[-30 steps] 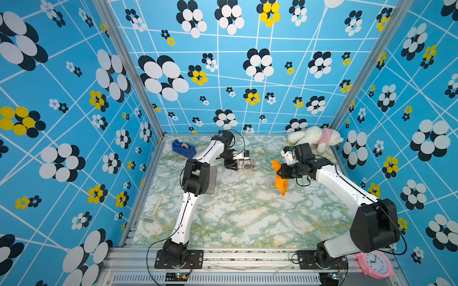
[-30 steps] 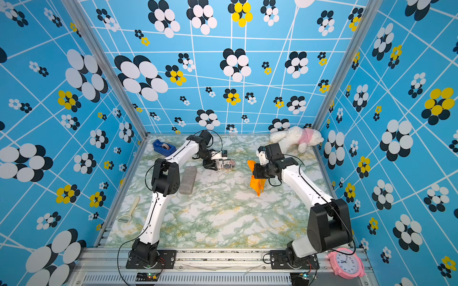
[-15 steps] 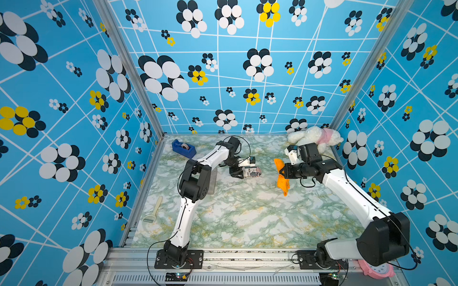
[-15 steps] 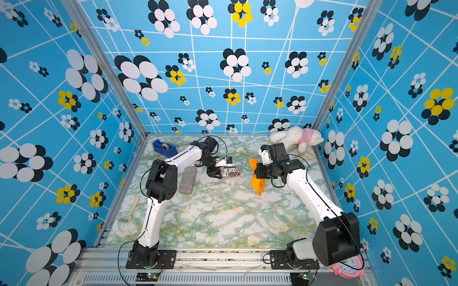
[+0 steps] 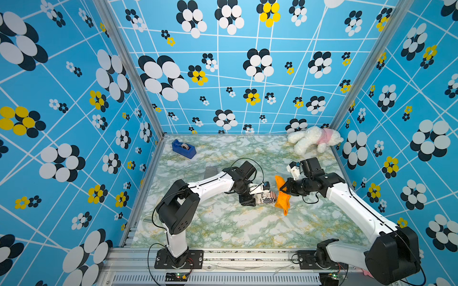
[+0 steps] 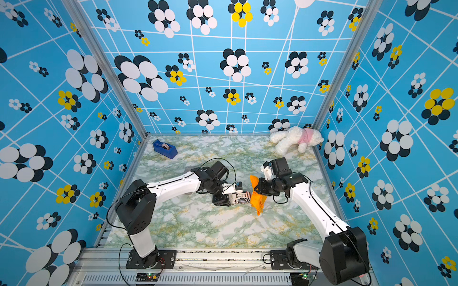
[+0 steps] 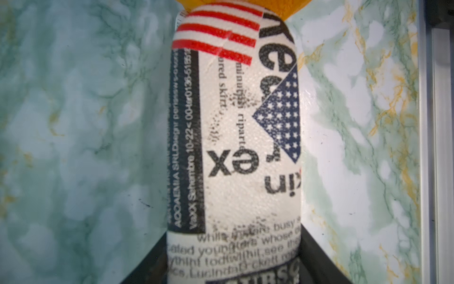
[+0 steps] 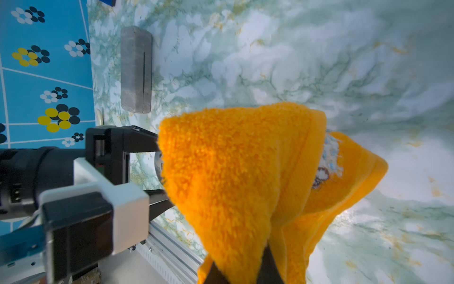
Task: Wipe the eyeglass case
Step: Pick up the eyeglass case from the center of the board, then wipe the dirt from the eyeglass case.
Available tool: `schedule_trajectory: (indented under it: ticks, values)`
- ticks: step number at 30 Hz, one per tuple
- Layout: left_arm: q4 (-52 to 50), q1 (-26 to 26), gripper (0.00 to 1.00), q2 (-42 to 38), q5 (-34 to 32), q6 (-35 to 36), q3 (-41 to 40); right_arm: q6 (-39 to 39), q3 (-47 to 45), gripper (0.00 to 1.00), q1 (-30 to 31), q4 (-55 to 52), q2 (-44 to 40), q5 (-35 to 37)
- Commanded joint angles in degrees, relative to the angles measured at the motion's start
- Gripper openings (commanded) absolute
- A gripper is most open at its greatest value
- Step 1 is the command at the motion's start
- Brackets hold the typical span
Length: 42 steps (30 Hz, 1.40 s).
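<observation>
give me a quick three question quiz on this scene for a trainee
1. True or false: the left gripper is shut on the eyeglass case.
2. What does the right gripper hold against the end of the case? A) orange cloth B) sponge C) paper towel
3. Short answer: what lies in the far corner on the robot's right?

Key: 1 true; 2 A; 3 the plush toy

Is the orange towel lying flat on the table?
No, the orange towel hangs from the right hand, at the end of the eyeglass case.
</observation>
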Motion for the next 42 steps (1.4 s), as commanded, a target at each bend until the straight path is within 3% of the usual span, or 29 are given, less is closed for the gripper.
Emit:
schedule_trajectory:
  ticks: [1, 6, 10, 22, 25, 32, 37, 42]
  values:
    - [7.3, -3.3, 0.34, -2.7, -4.2, -6.1, -3.4, 5.8, -4.0, 0.0, 2.7, 5.8, -1.9, -5.6]
    - [15.2, -6.7, 0.33, -2.8, -5.4, -8.7, -7.6, 7.0, -8.7, 0.0, 9.4, 8.3, 1.0, -2.7]
    - [19.3, -8.0, 0.32, -2.0, -6.4, -8.7, -9.4, 12.4, -13.8, 0.0, 10.5, 18.4, 3.3, -5.1]
    - [30.8, -9.3, 0.32, -3.5, -9.8, -9.0, -15.2, 15.3, -11.6, 0.0, 15.2, 30.7, 17.6, -11.6]
    - [32.9, -9.2, 0.32, -4.7, -10.3, -8.4, -17.3, 12.1, -11.9, 0.0, 14.5, 25.4, 16.2, -8.5]
    - [35.3, -9.1, 0.34, -9.4, -6.8, -6.9, -20.4, -2.0, -11.9, 0.0, 6.4, 6.4, 6.4, -0.6]
    - [39.8, -9.1, 0.35, -8.9, -2.1, -7.6, -21.4, -0.3, -12.7, 0.0, 6.5, 8.4, 6.8, -3.5]
    - [44.1, -9.1, 0.33, -6.4, -1.6, -8.5, -23.0, 3.4, -13.5, 0.0, 8.5, 12.8, 9.0, -4.1]
